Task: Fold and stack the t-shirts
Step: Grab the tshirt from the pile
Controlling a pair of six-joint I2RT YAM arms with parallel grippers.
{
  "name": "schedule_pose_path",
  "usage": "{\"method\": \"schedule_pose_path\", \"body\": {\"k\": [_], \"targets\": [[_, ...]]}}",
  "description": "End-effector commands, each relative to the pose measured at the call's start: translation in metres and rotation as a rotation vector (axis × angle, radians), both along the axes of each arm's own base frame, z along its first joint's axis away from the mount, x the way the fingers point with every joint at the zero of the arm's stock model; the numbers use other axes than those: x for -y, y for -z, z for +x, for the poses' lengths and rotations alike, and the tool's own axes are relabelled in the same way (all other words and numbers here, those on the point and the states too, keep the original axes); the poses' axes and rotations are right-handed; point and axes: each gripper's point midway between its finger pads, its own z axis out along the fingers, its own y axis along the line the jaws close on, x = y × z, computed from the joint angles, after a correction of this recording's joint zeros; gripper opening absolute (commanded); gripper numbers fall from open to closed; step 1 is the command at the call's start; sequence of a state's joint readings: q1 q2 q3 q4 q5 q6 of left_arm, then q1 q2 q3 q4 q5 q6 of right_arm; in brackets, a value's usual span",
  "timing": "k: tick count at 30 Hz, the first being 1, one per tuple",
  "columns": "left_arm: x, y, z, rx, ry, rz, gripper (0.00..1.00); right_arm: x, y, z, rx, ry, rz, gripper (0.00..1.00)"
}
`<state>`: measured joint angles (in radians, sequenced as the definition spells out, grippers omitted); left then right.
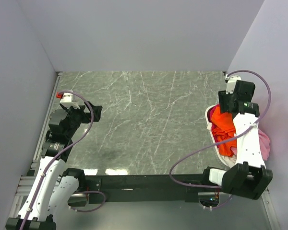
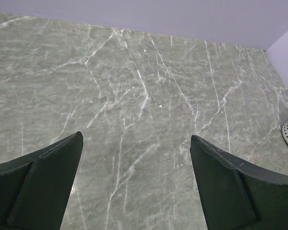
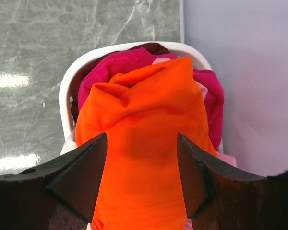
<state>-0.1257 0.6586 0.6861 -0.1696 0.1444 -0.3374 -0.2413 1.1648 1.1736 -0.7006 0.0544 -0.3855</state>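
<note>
From right wrist, magenta shirt, orange shirt

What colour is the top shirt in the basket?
Bright orange fabric t-shirt, clearest in the right wrist view.

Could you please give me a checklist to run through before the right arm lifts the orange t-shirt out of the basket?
1. Right gripper over the orange t-shirt, fabric between its fingers: not ok, it lies below the fingertips.
2. Jaws shut on the fabric: not ok, they stand apart.
3. Orange t-shirt on top of the pile in the white basket: ok.
4. Magenta t-shirt free of the orange one: cannot tell.
5. Left gripper open, over bare table: ok.
</note>
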Motion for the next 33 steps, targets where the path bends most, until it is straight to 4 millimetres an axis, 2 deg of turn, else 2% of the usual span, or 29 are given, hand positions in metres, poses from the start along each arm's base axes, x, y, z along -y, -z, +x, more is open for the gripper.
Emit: {"method": "schedule_pose_path", "body": {"k": [1, 7, 10, 11, 13, 16, 17, 20, 21, 23, 24, 26, 27, 33], "targets": [[0.006, -0.024, -0.002, 0.055, 0.027, -0.01, 0.99, 0.006, 0.001, 0.01, -0.022, 0.023, 0.007, 0.66], [0.007, -0.025, -0.003, 0.06, 0.03, -0.01, 1.0, 0.004, 0.018, 0.029, -0.046, 0.033, 0.064, 0.64], [0.007, -0.024, -0.003, 0.059, 0.031, -0.008, 0.99, 0.003, 0.029, 0.033, -0.069, 0.03, 0.086, 0.55], [0.007, -0.024, -0.003, 0.059, 0.029, -0.008, 0.99, 0.003, 0.032, 0.033, -0.078, 0.036, 0.088, 0.48], [0.007, -0.024, -0.003, 0.057, 0.028, -0.007, 0.99, 0.006, 0.04, 0.033, -0.092, 0.044, 0.081, 0.42], [0.007, -0.024, -0.003, 0.058, 0.029, -0.006, 0.99, 0.006, 0.04, 0.031, -0.073, 0.048, 0.073, 0.18], [0.007, -0.024, -0.002, 0.056, 0.029, -0.006, 0.99, 0.006, 0.036, 0.031, -0.06, 0.047, 0.068, 0.05], [0.007, -0.022, -0.002, 0.053, 0.031, -0.006, 0.99, 0.005, 0.013, 0.025, -0.002, 0.044, 0.054, 0.0], [0.007, -0.022, -0.002, 0.052, 0.028, -0.005, 0.99, 0.005, -0.006, 0.024, 0.044, 0.041, 0.041, 0.0], [0.008, -0.021, -0.001, 0.048, 0.034, -0.004, 0.99, 0.003, -0.024, 0.019, 0.079, 0.038, 0.033, 0.0], [0.008, -0.021, -0.001, 0.049, 0.036, -0.004, 0.99, 0.002, -0.048, 0.017, 0.141, 0.033, 0.022, 0.0], [0.008, -0.021, -0.001, 0.047, 0.034, -0.002, 0.99, -0.001, -0.069, 0.011, 0.181, 0.029, 0.019, 0.0], [0.008, -0.02, -0.001, 0.045, 0.036, -0.002, 0.99, -0.002, -0.092, 0.008, 0.237, 0.024, 0.01, 0.0], [0.008, -0.019, 0.0, 0.046, 0.035, 0.001, 0.99, -0.013, -0.157, -0.008, 0.401, 0.007, 0.007, 0.0]]}}
